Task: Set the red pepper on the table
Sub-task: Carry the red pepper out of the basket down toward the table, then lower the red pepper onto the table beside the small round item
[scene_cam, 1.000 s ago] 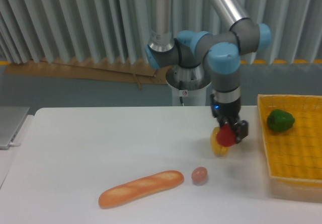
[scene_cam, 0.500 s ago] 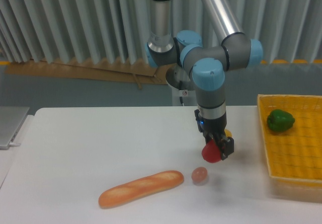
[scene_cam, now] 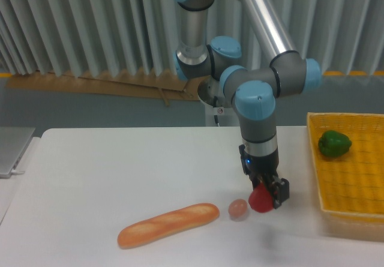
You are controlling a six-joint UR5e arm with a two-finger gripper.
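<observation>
One black two-finger gripper (scene_cam: pixel 268 193) is clenched on the small glossy red pepper (scene_cam: pixel 260 201), held low over the large white table (scene_cam: pixel 108 171) before grey corrugated walling, just right of a small brown egg (scene_cam: pixel 238 209). Further right, a yellow woven basket (scene_cam: pixel 351 189) contains a green bell pepper (scene_cam: pixel 334 143).

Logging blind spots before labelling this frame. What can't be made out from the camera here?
- Yellow pepper: not seen in the fixed camera; it may be behind the arm.
- Whether the red pepper touches the table: its underside is hard to read from this angle, and the gripper covers part of it.
- Jaws: contact on the pepper's far side is hidden by the pepper.
- Yellow basket: cut off by the right edge; the green pepper shows.
</observation>
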